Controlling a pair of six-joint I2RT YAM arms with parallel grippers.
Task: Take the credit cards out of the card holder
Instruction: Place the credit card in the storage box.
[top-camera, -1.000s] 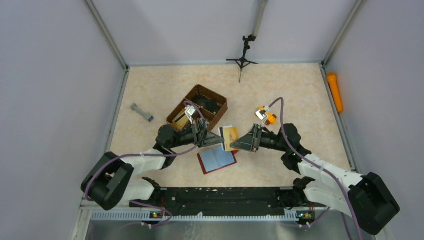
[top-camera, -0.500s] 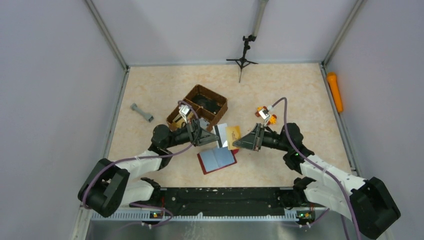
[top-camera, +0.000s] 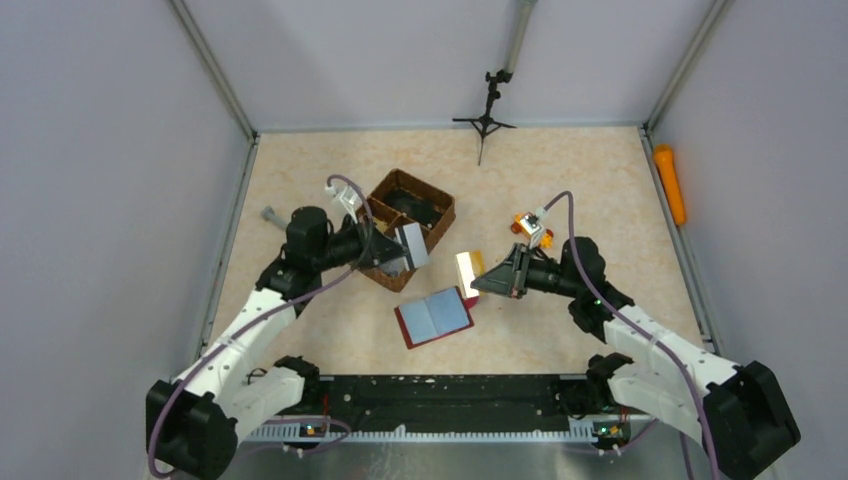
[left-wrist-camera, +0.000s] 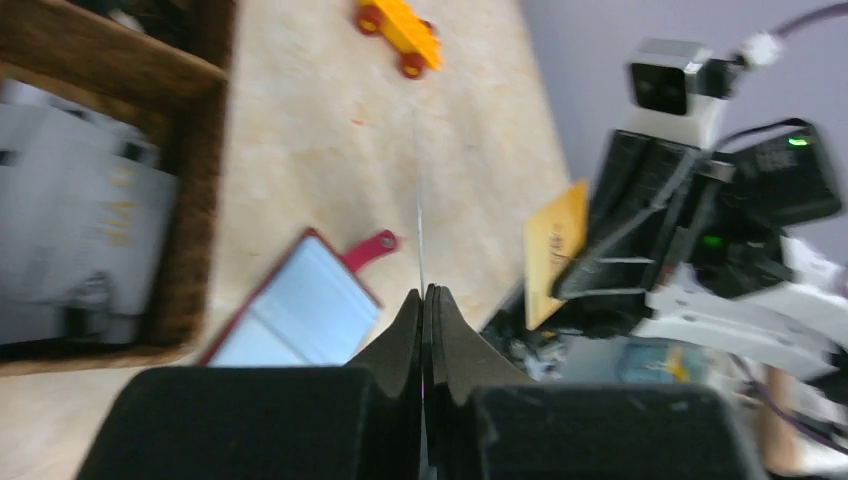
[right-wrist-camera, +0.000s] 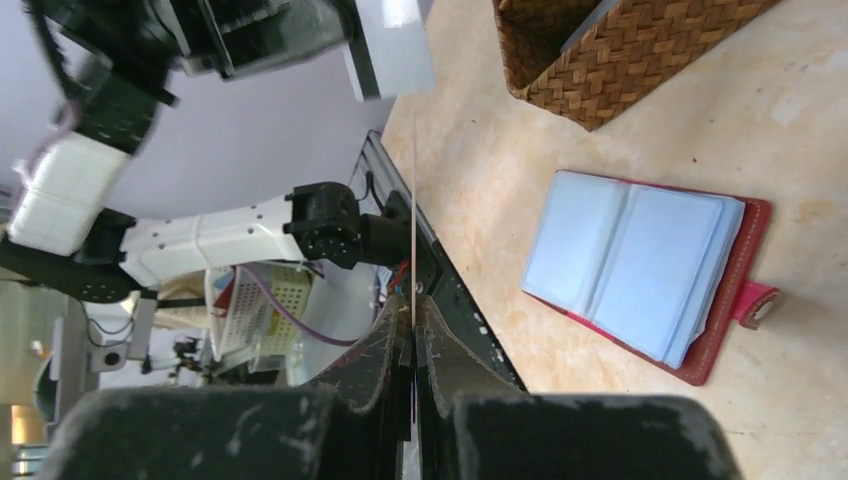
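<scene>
No legible text anywhere. Embossed marks on grey card (left-wrist-camera: 85, 225) at 9 o'clock, print on tan card (left-wrist-camera: 553, 248) at 3 o'clock: too blurred.

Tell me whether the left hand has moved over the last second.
Yes. The left hand, gripping a grey card, went from beside the card holder leftward to above the basket.

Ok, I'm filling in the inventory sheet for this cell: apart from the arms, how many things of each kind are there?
Credit cards clearly seen: 2, the silver-grey card in the left hand, the tan card in the right hand
Card holder: 1
Basket: 1
Toy car: 1
Grey dumbbell-shaped piece: 1
Tripod: 1
Orange cylinder: 1
Total: 8, not counting the things in the basket
</scene>
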